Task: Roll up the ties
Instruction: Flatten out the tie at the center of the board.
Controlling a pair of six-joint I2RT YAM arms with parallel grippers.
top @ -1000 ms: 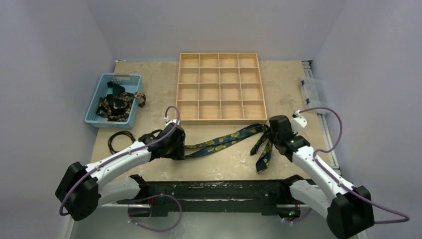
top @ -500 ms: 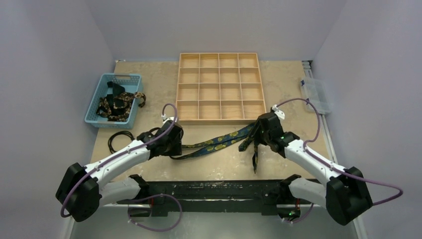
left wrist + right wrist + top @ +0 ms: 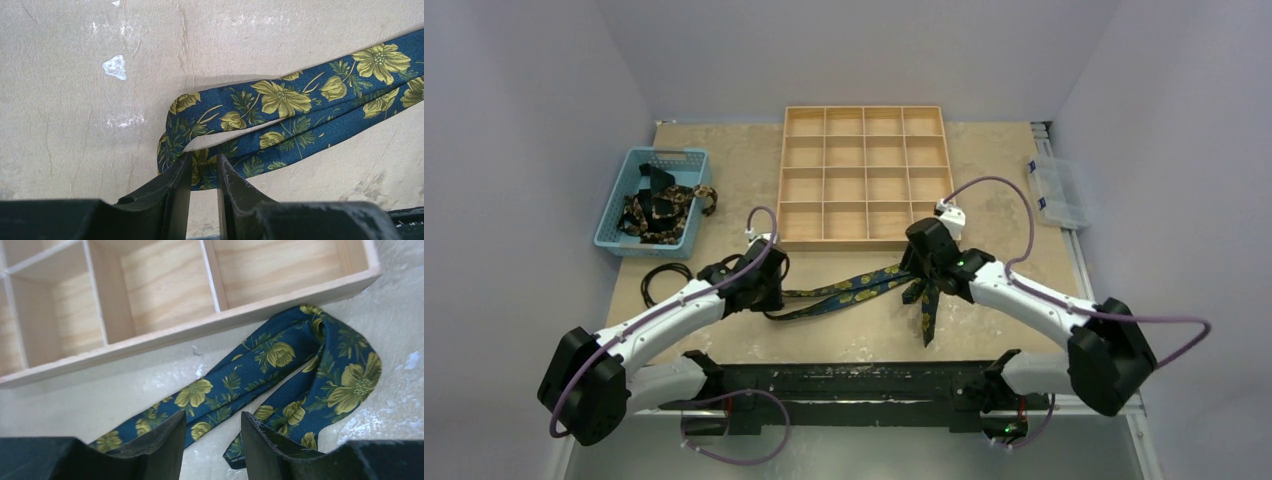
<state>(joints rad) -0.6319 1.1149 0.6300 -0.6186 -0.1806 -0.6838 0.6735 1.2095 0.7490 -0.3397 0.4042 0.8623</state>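
So there's one tie (image 3: 854, 290) laid out on the table (image 3: 724, 150) just in front of the tray (image 3: 864, 241), strung between the two arms. Its long axis goes pretty much left to right, tilted a bit: the right end sits farther back, close up against the tray's front wall, and the left end is nearer the arms. At the left end it doubles back on itself in a tight fold, so two strips run side by side toward the right. At the right end it folds over again, and a tail points back toward the near edge of the table. The left gripper (image 3: 202, 170) is down at that left fold with its fingers (image 3: 172, 187) almost together. There's only a thin gap, with fabric showing right between the tips, and honestly I can't tell if it's really pinched. The right gripper (image 3: 212, 420) is over the right-hand fold, jaws roughly half apart, the tie lying flat under them and nothing clamped. The other ties (image 3: 659, 210) are in a heap in the blue basket (image 3: 669, 153) at the far left.
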